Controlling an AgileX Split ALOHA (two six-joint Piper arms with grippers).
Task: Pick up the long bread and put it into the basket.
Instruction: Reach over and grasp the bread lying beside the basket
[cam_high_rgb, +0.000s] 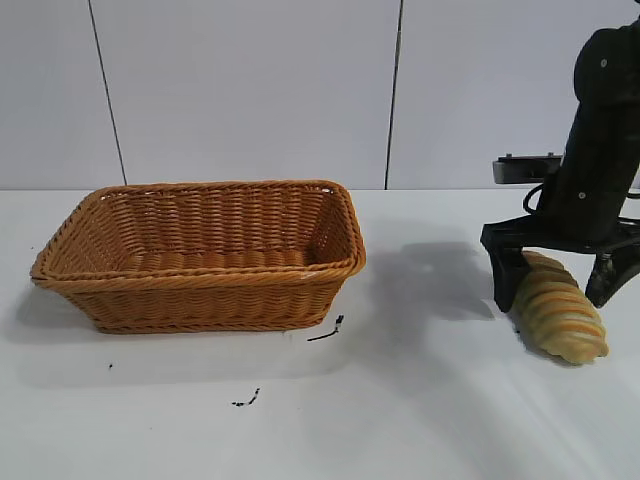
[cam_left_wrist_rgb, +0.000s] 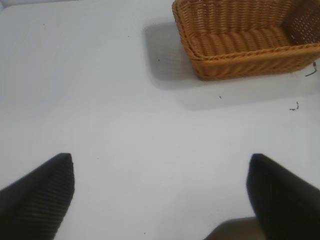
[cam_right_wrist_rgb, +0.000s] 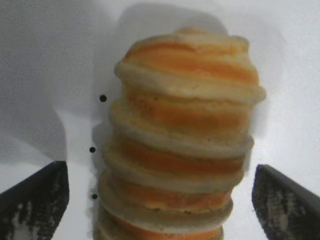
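The long bread (cam_high_rgb: 558, 311), golden-tan with pale and orange ridges, lies on the white table at the right. My right gripper (cam_high_rgb: 553, 292) is open and straddles the loaf's far end, one finger on each side with gaps to the loaf. In the right wrist view the bread (cam_right_wrist_rgb: 182, 135) fills the middle between the two dark fingertips (cam_right_wrist_rgb: 37, 200). The orange-brown wicker basket (cam_high_rgb: 200, 285) stands at the left with nothing in it. It also shows in the left wrist view (cam_left_wrist_rgb: 245, 60). My left gripper (cam_left_wrist_rgb: 160, 190) is open over bare table, away from the basket, and is out of the exterior view.
Small black marks (cam_high_rgb: 325, 331) lie on the table just in front of the basket's right corner, and another mark (cam_high_rgb: 246, 400) lies nearer the front. A grey panelled wall stands behind the table.
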